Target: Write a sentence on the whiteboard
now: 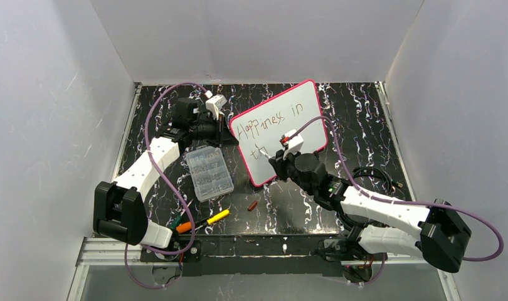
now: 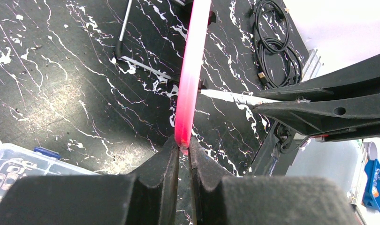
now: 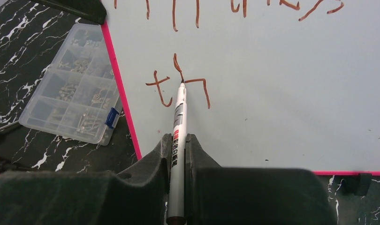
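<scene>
The whiteboard (image 1: 305,110), white with a pink-red rim, stands tilted on the black marbled table. The sentence (image 1: 268,122) reads "Happiness in" with "th" started below; its lower letters show in the right wrist view (image 3: 178,86). My left gripper (image 2: 184,146) is shut on the whiteboard's rim (image 2: 192,70), seen edge-on, at the board's left edge (image 1: 229,130). My right gripper (image 3: 178,138) is shut on a white marker (image 3: 178,126) whose tip touches the board at the "h". In the top view the right gripper (image 1: 278,157) is over the board's lower left part.
A clear plastic compartment box (image 1: 209,173) lies left of the board, also in the right wrist view (image 3: 71,86). A brown marker cap (image 1: 253,205), a yellow screwdriver (image 1: 217,217) and an orange screwdriver (image 1: 184,227) lie near the front. Black cables (image 1: 374,175) lie at the right.
</scene>
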